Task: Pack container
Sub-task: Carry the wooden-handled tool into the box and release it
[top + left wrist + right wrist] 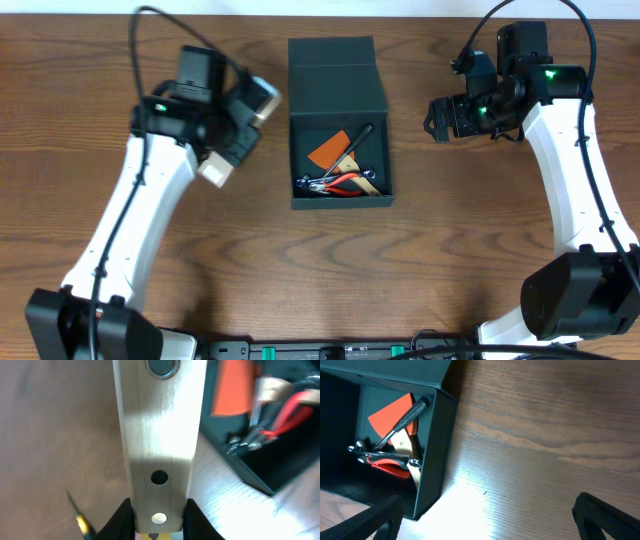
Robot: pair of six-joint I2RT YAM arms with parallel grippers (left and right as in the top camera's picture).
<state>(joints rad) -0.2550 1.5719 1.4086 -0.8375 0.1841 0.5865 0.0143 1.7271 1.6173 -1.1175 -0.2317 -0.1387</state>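
The container (340, 203), a dark square cardboard box, sits on the brown wooden surface (470, 250) about midway between the two arms and toward the far edge. Its hinged lid (336, 75) is folded back on the far side, leaving the inside open to the overhead camera. Inside lie an orange flat piece (328, 150), a black-handled tool (358, 137) slanting across it, and pliers (345, 182) with red grips near the front wall. A few other metal and pale wooden parts are tangled with them, too small to name. The left claw (159, 527) is clenched on a silvery metal bar (159, 435). Its dark fingers (120, 517) press both sides of the bar's near end. The bar shows a drilled hole, a small metal rivet and a larger metal-rimmed opening farther up. This claw hangs just to the left of the container, above the surface, with the box's corner visible to its right in the left wrist view. The right claw (490, 520) stands released, its fingers spread wide with nothing between them. It is off the right side of the container and apart from it, looking down at the box's outer wall and bare wood.
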